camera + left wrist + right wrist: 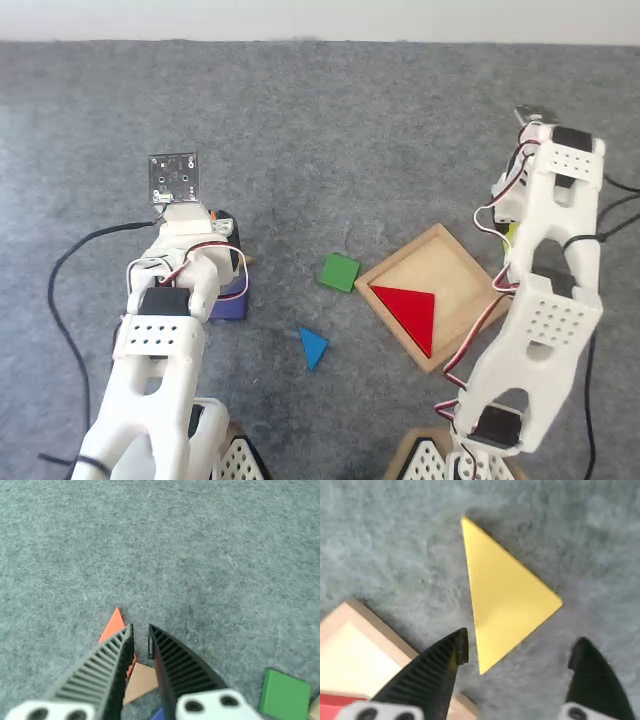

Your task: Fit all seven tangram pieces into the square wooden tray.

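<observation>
The square wooden tray (445, 262) lies turned like a diamond at the right of centre in the high view. It holds one piece, a large red triangle (408, 308) tucked into its lower left side; the rest of its floor is bare wood.

Just left of the tray sits the green square (340, 271), and below that, near the lower middle of the frame, a small blue triangle (313, 346). A yellow triangle (505, 605) lies on the grey just outside the tray's rim. The right pincer (522, 637) hangs over it released, jaws spread wide to either side of it and touching nothing.

At the left of the high view, an orange triangle (114, 625), a tan piece (142, 682) and a purple piece (230, 302) cluster under the other arm. The left pincer (141, 627) is above them, jaws only slightly parted and empty, with the orange triangle beside one jaw.

By my reckoning the task has barely begun. One of seven pieces is seated, and six still wait on the tabletop (330, 130), with the yellow triangle looking like the one being reached for.

The tabletop is covered in a grey felt-like mat. A pale strip of wall (300, 18) runs along the top edge of the frame
</observation>
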